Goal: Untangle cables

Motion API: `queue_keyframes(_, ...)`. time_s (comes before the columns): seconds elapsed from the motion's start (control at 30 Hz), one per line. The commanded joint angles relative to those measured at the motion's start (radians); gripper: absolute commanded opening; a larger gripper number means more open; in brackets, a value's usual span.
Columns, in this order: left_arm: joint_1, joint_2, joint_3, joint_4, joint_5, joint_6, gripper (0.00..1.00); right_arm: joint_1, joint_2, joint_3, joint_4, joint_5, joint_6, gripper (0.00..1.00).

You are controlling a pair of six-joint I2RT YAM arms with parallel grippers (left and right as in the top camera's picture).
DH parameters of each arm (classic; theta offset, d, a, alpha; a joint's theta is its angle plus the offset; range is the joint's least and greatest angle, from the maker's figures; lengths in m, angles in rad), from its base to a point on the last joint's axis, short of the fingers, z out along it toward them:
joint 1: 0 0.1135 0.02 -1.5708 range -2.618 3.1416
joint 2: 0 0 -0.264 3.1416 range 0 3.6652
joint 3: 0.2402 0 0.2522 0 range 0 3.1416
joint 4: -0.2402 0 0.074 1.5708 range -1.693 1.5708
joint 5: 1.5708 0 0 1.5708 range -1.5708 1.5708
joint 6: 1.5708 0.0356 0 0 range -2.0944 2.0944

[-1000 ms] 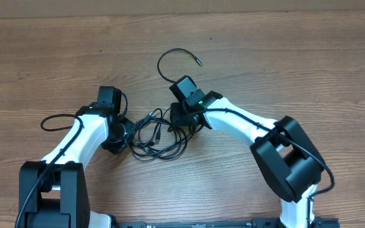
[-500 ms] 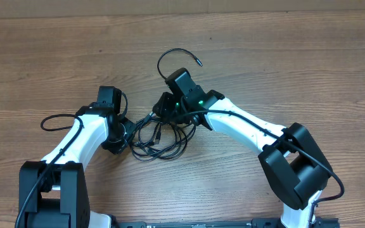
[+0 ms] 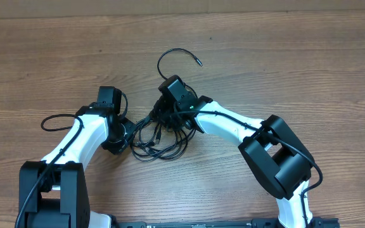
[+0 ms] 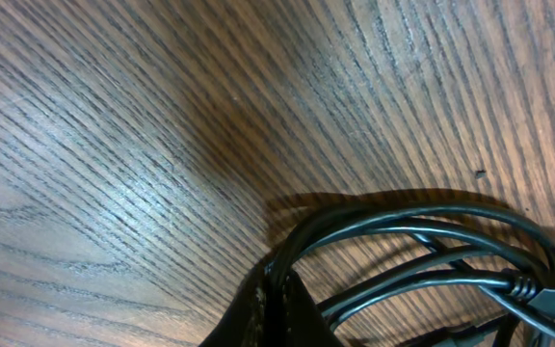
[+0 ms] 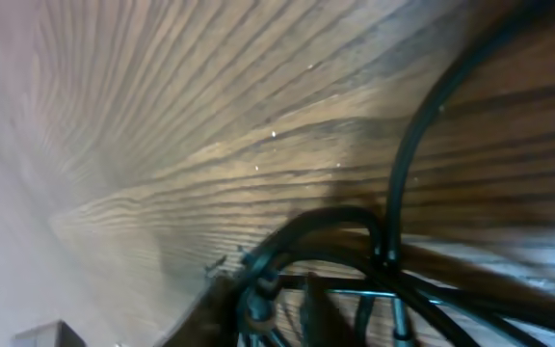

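Surface: wooden table [image 3: 309, 57], grain running across every view.
Left arm: left gripper [image 3: 124, 132] sits at the left edge of the tangle; jaws narrow, apparently pinching one loop against a dark fingertip [image 4: 270, 306].
Tangle: cables [image 3: 160, 144], thin black cords heaped in overlapping loops between the two grippers.
Right arm: right gripper [image 3: 165, 116] rests on the far edge of the heap; wrist view blurred, jaws slightly open, whether closing cannot be told.
Far end: one cord arcs away from the heap, ending in a plug [image 3: 199, 63] on bare wood.
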Motion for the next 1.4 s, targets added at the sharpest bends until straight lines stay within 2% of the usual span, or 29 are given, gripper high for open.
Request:
queue_keyframes(0.0,-0.006,0.012,0.013,-0.004,0.010,-0.017,0.05,-0.002,0.003,0.010,0.002,0.042,0.030,0.04)
queue_keyframes(0.2,-0.006,0.012,0.015,0.007,0.016,0.016,0.04,-0.002,0.003,0.010,-0.137,0.053,0.010,0.04)
queue_keyframes(0.3,0.001,0.004,0.064,0.019,0.056,0.179,0.04,-0.004,0.003,0.010,-0.330,0.109,-0.025,0.04)
queue_keyframes(0.47,0.003,-0.038,0.208,-0.027,0.087,0.402,0.05,-0.009,0.003,0.010,-0.502,0.225,-0.069,0.04)
queue_keyframes(0.57,0.003,-0.078,0.307,-0.069,0.141,0.486,0.04,-0.014,0.003,0.006,-0.559,0.287,-0.069,0.04)
queue_keyframes(0.77,0.003,-0.172,0.449,-0.134,0.167,0.500,0.04,-0.024,0.003,0.006,-0.609,0.372,-0.070,0.04)
queue_keyframes(0.93,0.003,-0.268,0.509,-0.134,0.157,0.499,0.04,-0.024,0.003,0.006,-0.612,0.399,-0.153,0.04)
queue_keyframes(1.07,0.003,-0.324,0.518,-0.135,0.158,0.499,0.04,-0.024,0.003,0.007,-0.611,0.377,-0.258,0.04)
queue_keyframes(1.2,0.003,-0.335,0.518,-0.177,0.157,0.499,0.04,-0.024,-0.011,0.038,-0.614,0.309,-0.434,0.04)
queue_keyframes(1.37,0.003,-0.332,0.518,-0.219,0.158,0.499,0.04,-0.024,-0.116,0.142,-0.645,0.246,-0.573,0.04)
